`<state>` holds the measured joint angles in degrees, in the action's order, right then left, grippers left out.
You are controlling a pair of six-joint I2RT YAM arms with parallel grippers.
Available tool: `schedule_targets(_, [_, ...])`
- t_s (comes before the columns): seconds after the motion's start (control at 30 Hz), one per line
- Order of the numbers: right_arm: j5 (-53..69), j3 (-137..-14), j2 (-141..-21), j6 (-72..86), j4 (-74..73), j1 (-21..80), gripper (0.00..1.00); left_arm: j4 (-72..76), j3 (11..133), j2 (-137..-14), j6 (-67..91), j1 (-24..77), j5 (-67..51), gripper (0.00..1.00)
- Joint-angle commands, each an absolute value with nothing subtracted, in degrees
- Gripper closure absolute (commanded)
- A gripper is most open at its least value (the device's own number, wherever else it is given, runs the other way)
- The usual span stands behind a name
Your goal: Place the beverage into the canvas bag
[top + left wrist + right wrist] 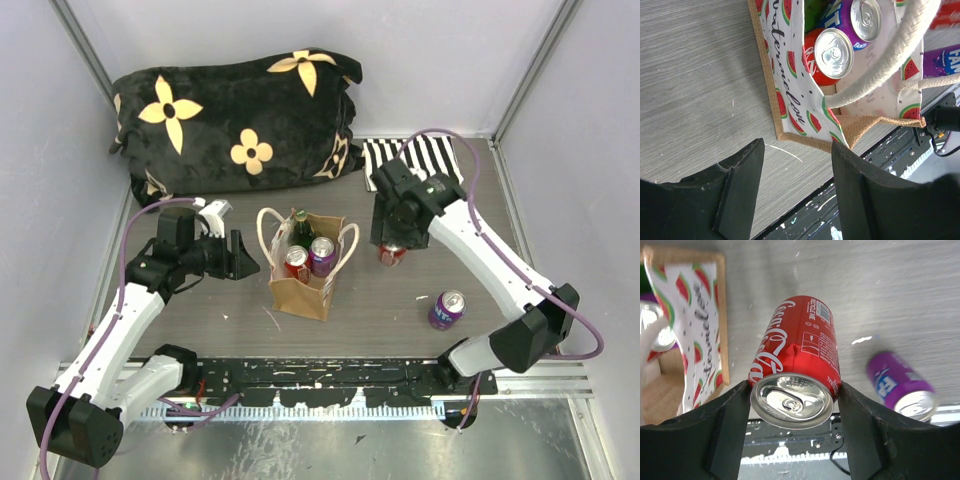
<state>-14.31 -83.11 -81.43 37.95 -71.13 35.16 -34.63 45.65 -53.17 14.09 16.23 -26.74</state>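
Coca-Cola red can, Fanta purple can

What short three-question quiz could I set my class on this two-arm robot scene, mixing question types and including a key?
1. Count: how many cans show inside the canvas bag, seen from the top view?
2. True or false: the right gripper is closed on a red cola can.
3. Choose one: the purple can in the right wrist view is A) inside the canvas bag, B) on the table, C) in the right gripper.

Key: 1. two (one red, one purple, beside a green bottle); 2. true; 3. B.
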Motion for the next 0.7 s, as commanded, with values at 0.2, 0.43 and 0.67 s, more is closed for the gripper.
schedule_targets(0.2, [-19.5, -110.6, -90.8, 22.0, -74.1, 26.7, 0.99, -32.9, 46.1, -52.1, 14.5, 16.1, -27.9, 0.37])
schedule_targets(0.43, [-11.0, -135.5, -103.9, 18.7, -74.6, 26.9, 0.99, -33.0, 45.7, -51.4, 14.9, 16.1, -28.1, 0.37])
schedule_targets(0.67, [-6.4, -142.5, -108.2, 19.0, -74.0, 34.4, 0.99, -33.5, 45.7, -50.8, 14.9, 16.3, -28.2, 0.37])
